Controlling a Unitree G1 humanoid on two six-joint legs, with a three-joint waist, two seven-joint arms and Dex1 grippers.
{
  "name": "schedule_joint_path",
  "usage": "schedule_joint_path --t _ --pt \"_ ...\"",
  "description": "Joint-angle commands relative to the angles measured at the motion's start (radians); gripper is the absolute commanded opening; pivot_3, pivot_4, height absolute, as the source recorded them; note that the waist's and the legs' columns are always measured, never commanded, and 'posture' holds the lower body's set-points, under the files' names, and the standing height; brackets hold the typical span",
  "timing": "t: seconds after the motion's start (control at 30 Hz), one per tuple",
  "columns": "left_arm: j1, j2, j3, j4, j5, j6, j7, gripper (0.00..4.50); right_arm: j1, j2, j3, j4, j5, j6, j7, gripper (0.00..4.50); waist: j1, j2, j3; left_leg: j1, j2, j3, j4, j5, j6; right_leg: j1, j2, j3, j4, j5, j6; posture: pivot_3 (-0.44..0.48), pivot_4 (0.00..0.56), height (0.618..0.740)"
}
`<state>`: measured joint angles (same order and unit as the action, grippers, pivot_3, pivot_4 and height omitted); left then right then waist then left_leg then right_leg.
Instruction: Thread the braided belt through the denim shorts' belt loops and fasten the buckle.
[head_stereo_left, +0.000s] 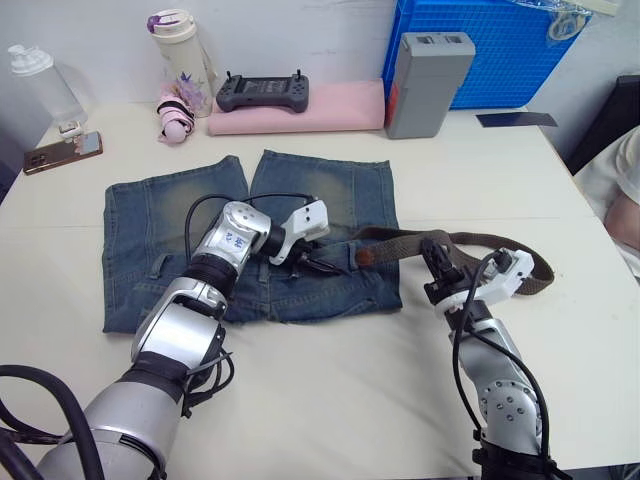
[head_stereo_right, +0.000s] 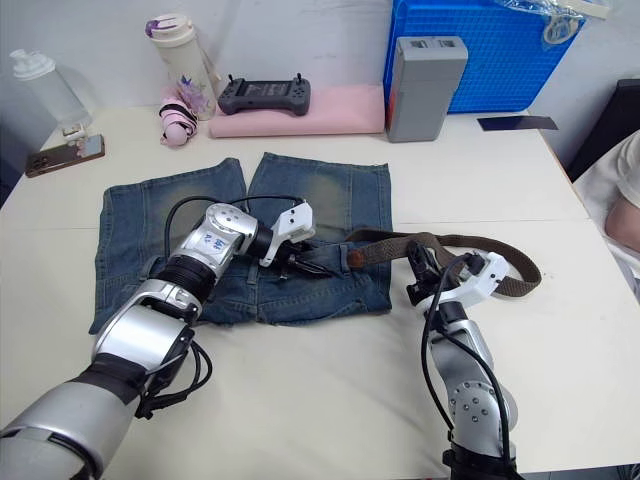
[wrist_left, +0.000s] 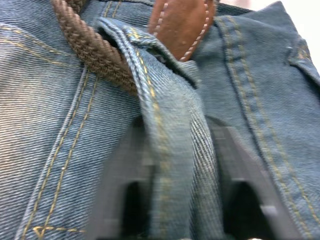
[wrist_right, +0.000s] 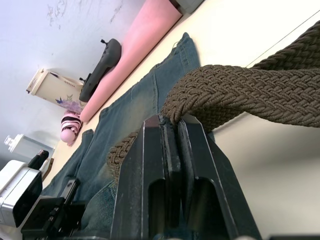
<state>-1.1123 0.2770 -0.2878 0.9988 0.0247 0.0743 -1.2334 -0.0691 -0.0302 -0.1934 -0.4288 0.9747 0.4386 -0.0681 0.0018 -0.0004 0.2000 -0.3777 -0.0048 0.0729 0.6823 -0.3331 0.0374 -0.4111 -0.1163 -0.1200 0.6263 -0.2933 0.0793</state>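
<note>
Left gripper (head_stereo_left: 303, 262) pinches a blue denim belt loop (wrist_left: 172, 130) on faded denim shorts (head_stereo_left: 150, 235); right gripper (head_stereo_left: 437, 262), at 3 o'clock, clamps the dark-brown braided belt (wrist_right: 250, 92). Buckle's hidden.

The shorts (head_stereo_left: 200, 235) are faded blue denim, matt, with tan stitching. At the left claw (head_stereo_left: 305, 262), the belt loop (wrist_left: 170, 145) shows twill weave. Beside it the belt (wrist_right: 250, 95) is coarse brown braid, its tip (wrist_left: 181, 22) smooth stitched leather. The table (head_stereo_left: 330, 400) looks smooth, pale.
</note>
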Motion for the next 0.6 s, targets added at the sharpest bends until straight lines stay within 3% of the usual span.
schedule_joint_path --t 0.03,0.27,0.37,0.6 --pt "-0.014 -0.015 0.033 -0.007 -0.017 0.001 -0.017 0.13 -0.003 0.002 0.006 -0.036 0.002 -0.001 0.008 0.0 0.0 0.0 0.0 0.0 0.0 0.0 0.0 0.0 0.0 0.0 0.0 0.0 0.0 0.0 0.0 0.0 0.15 0.724" --pt "0.026 0.002 0.129 -0.199 -0.197 0.18 -0.252 0.13 0.006 -0.004 0.004 -0.032 0.004 0.003 0.013 0.0 -0.002 0.0 0.0 -0.001 0.0 0.0 0.0 0.0 0.0 -0.001 0.0 0.0 0.0 0.0 0.0 0.0 0.15 0.724" --pt "0.051 0.052 0.108 -0.28 -0.263 0.324 -0.367 0.13 0.015 -0.003 -0.002 -0.031 0.007 0.002 0.015 0.0 -0.004 0.0 0.0 -0.001 0.0 0.0 0.001 0.0 0.0 -0.001 0.001 0.0 0.0 0.0 0.0 0.0 0.15 0.724" --pt "0.056 0.044 -0.002 -0.071 -0.058 0.232 -0.156 0.13 0.014 -0.007 -0.006 -0.04 0.01 0.015 0.006 0.0 -0.005 0.0 0.0 0.0 0.0 0.0 0.001 0.0 0.0 -0.001 0.002 0.001 0.001 0.0 0.0 0.0 0.15 0.724"
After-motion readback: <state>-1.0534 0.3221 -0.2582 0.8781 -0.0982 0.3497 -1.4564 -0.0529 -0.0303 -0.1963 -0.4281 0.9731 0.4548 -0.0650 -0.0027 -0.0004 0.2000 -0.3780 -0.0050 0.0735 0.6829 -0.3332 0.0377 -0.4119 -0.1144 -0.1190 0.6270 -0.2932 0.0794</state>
